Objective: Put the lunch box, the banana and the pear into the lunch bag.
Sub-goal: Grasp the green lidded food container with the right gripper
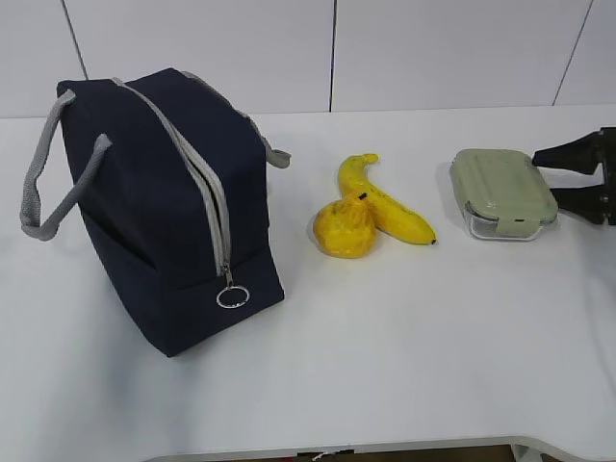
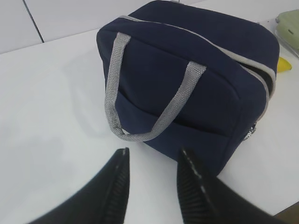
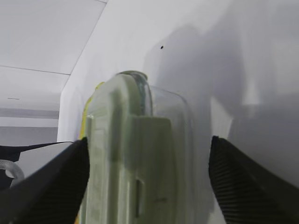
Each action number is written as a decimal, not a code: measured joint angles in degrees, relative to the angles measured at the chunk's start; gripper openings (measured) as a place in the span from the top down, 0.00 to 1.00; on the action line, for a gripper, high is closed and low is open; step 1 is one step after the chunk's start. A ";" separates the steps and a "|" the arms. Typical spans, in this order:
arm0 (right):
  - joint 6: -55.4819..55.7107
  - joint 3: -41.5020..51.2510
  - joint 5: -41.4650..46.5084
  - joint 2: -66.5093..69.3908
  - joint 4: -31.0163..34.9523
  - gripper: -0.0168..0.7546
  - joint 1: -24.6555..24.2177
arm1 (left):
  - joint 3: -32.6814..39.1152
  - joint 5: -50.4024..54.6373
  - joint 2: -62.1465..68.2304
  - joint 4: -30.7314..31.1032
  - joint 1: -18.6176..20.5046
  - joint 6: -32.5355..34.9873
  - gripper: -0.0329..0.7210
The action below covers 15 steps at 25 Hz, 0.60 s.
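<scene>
The navy lunch bag (image 1: 164,202) stands at the left, its grey zipper undone and the ring pull (image 1: 233,296) hanging at its near end. At mid-table the pear (image 1: 345,229) leans against the banana (image 1: 385,207). The lunch box (image 1: 502,191), green lid on, sits at the right. My right gripper (image 1: 549,176) is open at the box's right end; in the right wrist view the lunch box (image 3: 135,154) fills the space between the gripper's (image 3: 147,144) fingers, unclamped. My left gripper (image 2: 154,153) hovers open and empty just short of the lunch bag (image 2: 187,70).
The bag's grey handle (image 2: 140,93) droops down the side facing my left gripper. A white wall rises behind the table. The table's front edge (image 1: 385,448) runs along the bottom of the exterior view.
</scene>
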 joint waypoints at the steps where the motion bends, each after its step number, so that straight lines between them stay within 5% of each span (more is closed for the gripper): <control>1: -0.04 0.00 0.00 0.00 0.22 0.15 0.29 | 0.00 -0.01 0.00 0.00 0.00 0.00 0.64; 15: -0.26 -0.09 -0.11 0.93 0.89 0.15 1.48 | 0.00 -0.01 0.00 0.00 0.00 0.00 0.64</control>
